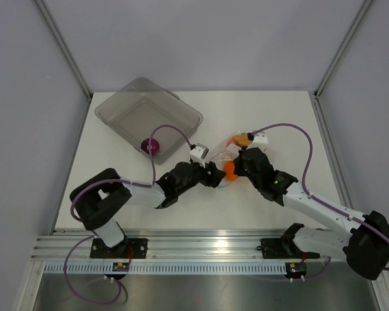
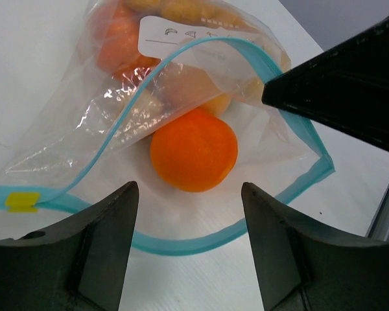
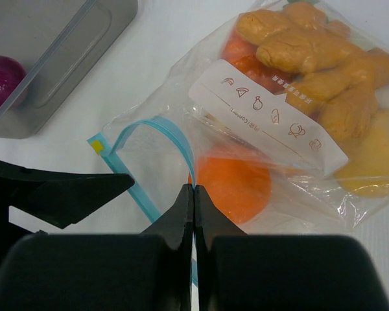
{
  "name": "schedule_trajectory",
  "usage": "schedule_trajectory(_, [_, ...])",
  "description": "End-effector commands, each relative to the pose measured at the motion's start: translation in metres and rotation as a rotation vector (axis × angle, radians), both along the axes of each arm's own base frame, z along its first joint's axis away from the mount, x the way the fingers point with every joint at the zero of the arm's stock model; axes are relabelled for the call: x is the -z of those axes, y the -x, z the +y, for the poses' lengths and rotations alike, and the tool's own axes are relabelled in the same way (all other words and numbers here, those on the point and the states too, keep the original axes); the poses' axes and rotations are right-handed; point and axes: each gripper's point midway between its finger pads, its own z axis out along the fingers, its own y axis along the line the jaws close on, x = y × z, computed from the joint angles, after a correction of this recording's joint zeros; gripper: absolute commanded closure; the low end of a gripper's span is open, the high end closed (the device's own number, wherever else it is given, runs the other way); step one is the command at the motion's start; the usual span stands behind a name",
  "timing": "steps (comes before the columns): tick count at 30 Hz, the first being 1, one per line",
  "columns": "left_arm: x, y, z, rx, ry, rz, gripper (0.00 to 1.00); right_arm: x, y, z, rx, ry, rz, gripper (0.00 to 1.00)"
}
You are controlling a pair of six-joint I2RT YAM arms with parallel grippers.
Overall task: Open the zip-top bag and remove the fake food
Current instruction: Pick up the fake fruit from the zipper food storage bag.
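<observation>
The clear zip-top bag with its teal zip strip lies on the white table, mouth gaping open. It also shows in the right wrist view and the top view. Inside are an orange ball, also seen in the right wrist view, and beige-yellow pieces. My right gripper is shut on the upper teal zip edge and holds the mouth open. My left gripper is open, its fingers just outside the mouth on either side of the orange ball. A purple piece lies in the grey tray.
The grey translucent tray stands at the back left, also seen in the right wrist view. Grey walls enclose the table on three sides. A metal rail runs along the near edge by the arm bases.
</observation>
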Motion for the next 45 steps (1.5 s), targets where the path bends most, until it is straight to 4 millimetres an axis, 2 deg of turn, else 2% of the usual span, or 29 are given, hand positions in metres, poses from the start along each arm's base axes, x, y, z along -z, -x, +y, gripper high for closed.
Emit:
schedule_trajectory(1, [-0.031, -0.016, -0.02, -0.001, 0.08, -0.078, 0.32, -0.016, -0.005, -0.001, 0.02, -0.038, -0.05, 1.0])
schedule_trajectory(6, [-0.021, -0.022, -0.025, -0.025, 0.088, -0.044, 0.31, -0.015, -0.006, -0.001, 0.025, -0.051, -0.054, 1.0])
schedule_trajectory(14, [-0.019, -0.031, -0.039, -0.038, 0.102, -0.003, 0.27, -0.013, -0.005, 0.001, 0.036, -0.081, -0.046, 1.0])
schedule_trajectory(15, [-0.011, -0.031, -0.039, -0.038, 0.079, 0.007, 0.27, -0.014, -0.005, 0.002, 0.031, -0.084, -0.047, 1.0])
schedule_trajectory(19, [0.0, -0.036, -0.044, -0.029, 0.029, 0.001, 0.24, -0.018, -0.004, 0.001, 0.032, -0.099, -0.055, 1.0])
schedule_trajectory(30, [0.011, -0.045, -0.049, -0.032, -0.044, -0.008, 0.21, -0.02, -0.003, -0.003, 0.057, -0.117, -0.068, 1.0])
schedule_trajectory(38, [0.02, -0.046, -0.053, -0.024, -0.071, 0.024, 0.12, -0.022, -0.002, -0.005, 0.059, -0.125, -0.079, 1.0])
schedule_trajectory(45, [0.038, -0.044, -0.06, 0.001, -0.106, 0.068, 0.12, -0.022, -0.002, -0.004, 0.055, -0.127, -0.079, 1.0])
